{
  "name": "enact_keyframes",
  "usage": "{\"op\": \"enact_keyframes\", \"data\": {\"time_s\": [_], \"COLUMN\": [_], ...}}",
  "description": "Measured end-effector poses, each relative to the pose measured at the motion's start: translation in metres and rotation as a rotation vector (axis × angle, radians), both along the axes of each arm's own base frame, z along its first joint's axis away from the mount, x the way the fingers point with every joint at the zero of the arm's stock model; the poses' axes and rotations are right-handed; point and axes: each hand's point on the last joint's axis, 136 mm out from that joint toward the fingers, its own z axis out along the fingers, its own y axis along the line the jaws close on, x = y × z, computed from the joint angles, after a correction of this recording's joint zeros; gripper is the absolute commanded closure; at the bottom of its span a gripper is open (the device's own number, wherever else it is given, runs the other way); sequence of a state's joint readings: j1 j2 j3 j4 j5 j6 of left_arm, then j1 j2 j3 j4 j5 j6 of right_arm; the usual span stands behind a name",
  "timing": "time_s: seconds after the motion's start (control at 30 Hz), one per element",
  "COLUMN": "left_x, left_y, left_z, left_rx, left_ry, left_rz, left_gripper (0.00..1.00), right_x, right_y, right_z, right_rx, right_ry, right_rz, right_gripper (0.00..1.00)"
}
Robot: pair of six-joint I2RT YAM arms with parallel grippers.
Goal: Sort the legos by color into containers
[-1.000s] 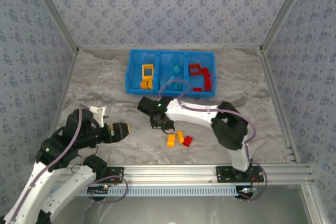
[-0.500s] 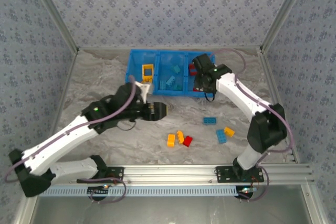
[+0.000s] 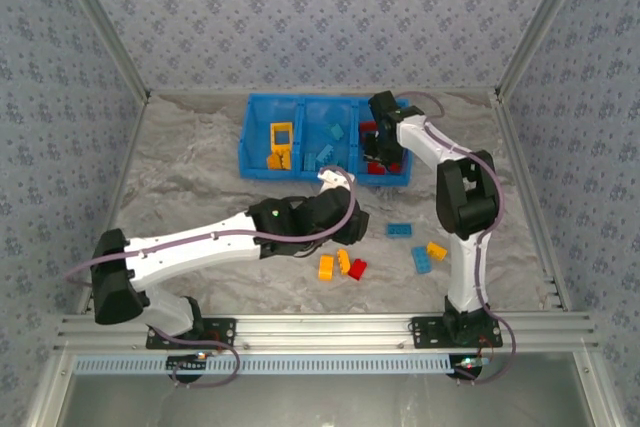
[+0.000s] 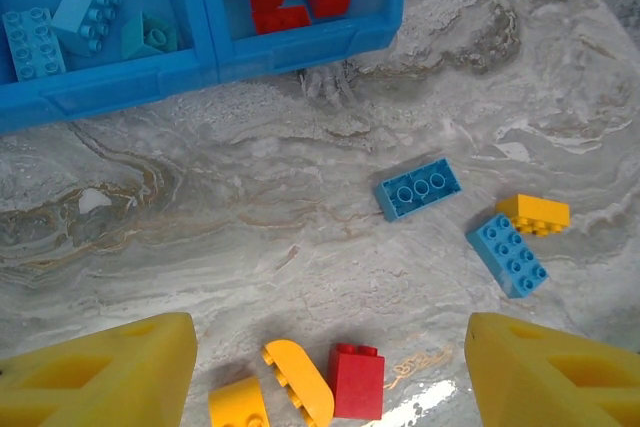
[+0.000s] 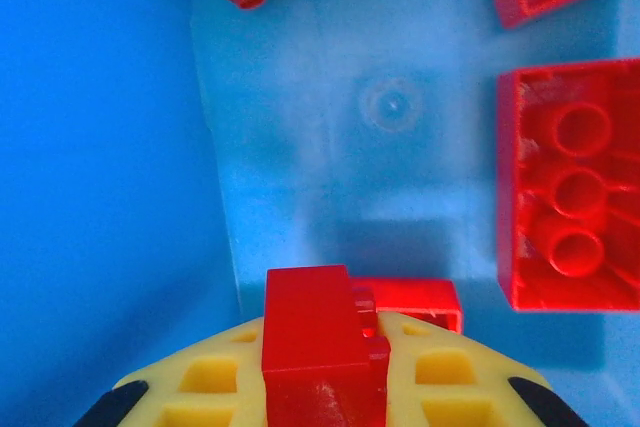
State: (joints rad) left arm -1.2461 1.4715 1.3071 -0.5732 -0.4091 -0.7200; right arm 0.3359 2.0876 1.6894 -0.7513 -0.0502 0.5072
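We see smooth, glossy plastic in the small red studded brick (image 5: 312, 347) and the bright blue rectangular divided bin (image 4: 120, 87).

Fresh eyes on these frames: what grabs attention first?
The bright blue three-compartment bin at the far middle of the table, with bricks grouped by color inside. The right gripper hangs over its right compartment, shut on a red brick above other red ones. Nearer, the left gripper stands open over loose orange, red and blue bricks on the marbled table.
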Motion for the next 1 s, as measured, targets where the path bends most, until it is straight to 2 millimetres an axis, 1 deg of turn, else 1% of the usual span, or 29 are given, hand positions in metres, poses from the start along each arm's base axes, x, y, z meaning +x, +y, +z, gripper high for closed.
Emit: {"op": "enact_keyframes", "data": {"time_s": [0.1, 0.2, 0.3, 0.37, 0.4, 0.47, 0.53, 0.63, 0.73, 0.83, 0.9, 0.97, 1.0], "left_x": [-0.002, -0.003, -0.003, -0.003, -0.004, -0.006, -0.009, -0.011, -0.012, -0.012, -0.013, -0.014, -0.013], "left_y": [-0.007, -0.010, -0.010, -0.010, -0.011, -0.011, -0.012, -0.011, -0.009, -0.007, -0.004, -0.001, 0.002], "left_z": [0.000, 0.004, 0.006, 0.006, 0.005, 0.005, 0.004, 0.003, 0.001, -0.001, -0.003, -0.005, -0.007], "left_rx": [0.007, 0.002, 0.000, 0.002, 0.004, 0.007, 0.011, 0.025, 0.041, 0.056, 0.072, 0.088, 0.095], "left_ry": [-0.009, -0.020, -0.024, -0.024, -0.024, -0.023, -0.022, -0.023, -0.023, -0.023, -0.020, -0.012, -0.002], "left_rz": [-0.008, -0.008, -0.007, -0.009, -0.011, -0.017, -0.024, -0.034, -0.040, -0.045, -0.047, -0.045, -0.038], "left_gripper": [0.29, 0.28, 0.29, 0.30, 0.31, 0.31, 0.33, 0.36, 0.38, 0.38, 0.38, 0.38, 0.38], "right_x": [0.001, 0.000, -0.001, -0.002, -0.003, -0.004, -0.004, -0.010, -0.024, -0.048, -0.069, -0.092, -0.105], "right_y": [0.003, 0.003, 0.000, -0.002, -0.004, -0.006, -0.009, -0.016, -0.028, -0.042, -0.049, -0.055, -0.055], "right_z": [-0.004, -0.004, -0.003, 0.004, 0.011, 0.031, 0.058, 0.105, 0.151, 0.193, 0.217, 0.236, 0.243], "right_rx": [0.008, 0.009, -0.003, -0.010, -0.013, -0.014, -0.010, -0.007, -0.005, 0.000, 0.009, 0.021, 0.032], "right_ry": [0.009, 0.014, 0.015, 0.005, -0.006, -0.044, -0.099, -0.199, -0.304, -0.402, -0.467, -0.527, -0.552], "right_rz": [0.013, 0.016, 0.012, 0.008, 0.006, 0.002, -0.005, -0.016, -0.032, -0.047, -0.053, -0.050, -0.041], "right_gripper": [0.60, 0.49, 0.45, 0.42, 0.41, 0.41, 0.41, 0.41, 0.40, 0.39, 0.39, 0.41, 0.41]}}
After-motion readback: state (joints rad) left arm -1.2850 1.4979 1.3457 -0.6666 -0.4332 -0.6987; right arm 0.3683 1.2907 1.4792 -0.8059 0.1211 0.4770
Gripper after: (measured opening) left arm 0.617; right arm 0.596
